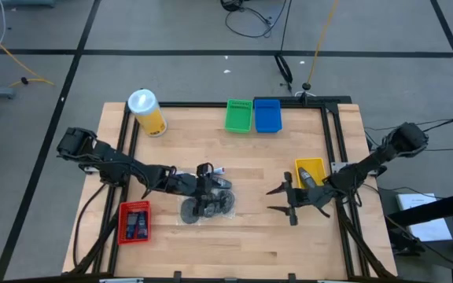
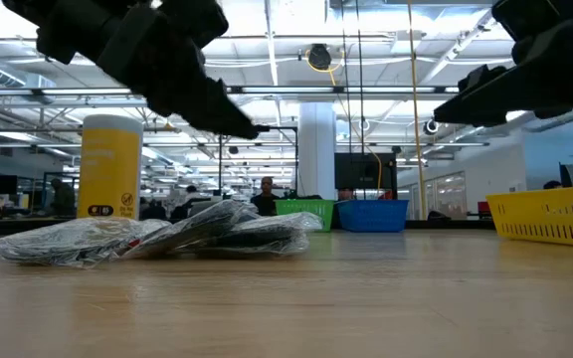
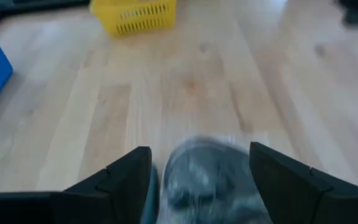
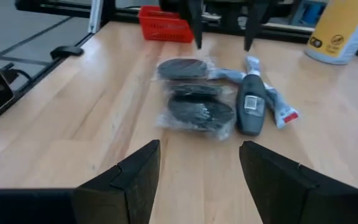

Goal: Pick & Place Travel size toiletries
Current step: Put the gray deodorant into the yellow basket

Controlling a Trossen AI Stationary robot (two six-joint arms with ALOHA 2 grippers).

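Red tray [image 1: 134, 222] is sitting near the table's front-left corner with 2 dark items in it, and the left gripper [image 1: 204, 179] is hanging at table centre, fingers spread wide and gripping nothing, over the toiletries pile [image 1: 208, 202]: bagged dark discs [image 4: 196, 111], a dark bottle [image 4: 251, 107]. Right gripper [image 1: 283, 200] is hovering toward the right edge beside the yellow tray [image 1: 308, 168], fingers parted, holding nothing.

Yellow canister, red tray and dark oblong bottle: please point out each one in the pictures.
yellow canister [image 1: 149, 114], high view, on its yellow side below the white lid.
red tray [image 1: 121, 223], high view, on its left rim.
dark oblong bottle [image 4: 251, 111], right wrist view, on its pale label.
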